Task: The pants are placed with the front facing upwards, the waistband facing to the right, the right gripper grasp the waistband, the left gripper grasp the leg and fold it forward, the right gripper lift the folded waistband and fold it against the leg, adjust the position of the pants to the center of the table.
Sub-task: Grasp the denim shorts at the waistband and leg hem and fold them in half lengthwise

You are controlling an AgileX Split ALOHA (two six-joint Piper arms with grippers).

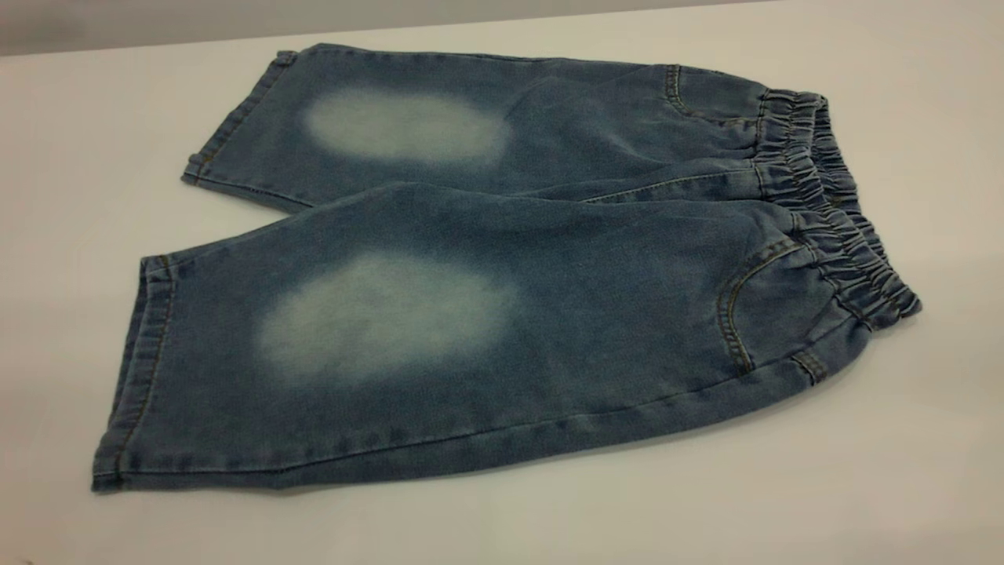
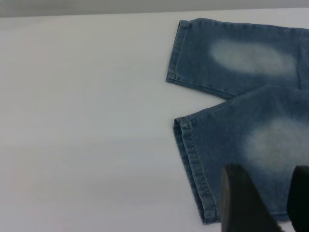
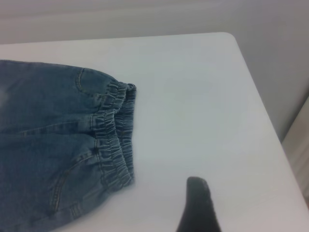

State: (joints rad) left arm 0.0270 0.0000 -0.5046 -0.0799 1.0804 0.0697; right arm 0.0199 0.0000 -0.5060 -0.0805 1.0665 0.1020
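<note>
The pants (image 1: 502, 259) lie flat on the white table (image 1: 902, 471), front up, both legs spread toward the left. The gathered waistband (image 1: 831, 204) points right. No gripper shows in the exterior view. In the left wrist view, my left gripper (image 2: 270, 195) hovers open above the near leg's hem (image 2: 193, 169), with nothing between its fingers (image 2: 241, 203). In the right wrist view, my right gripper (image 3: 198, 205) hangs over bare table beside the waistband (image 3: 113, 140), apart from it; only a dark tip of it shows.
The table's right edge and rounded corner (image 3: 241, 53) lie a short way beyond the waistband, with a drop past them. Bare tabletop (image 2: 87, 121) stretches left of the leg hems and in front of the pants.
</note>
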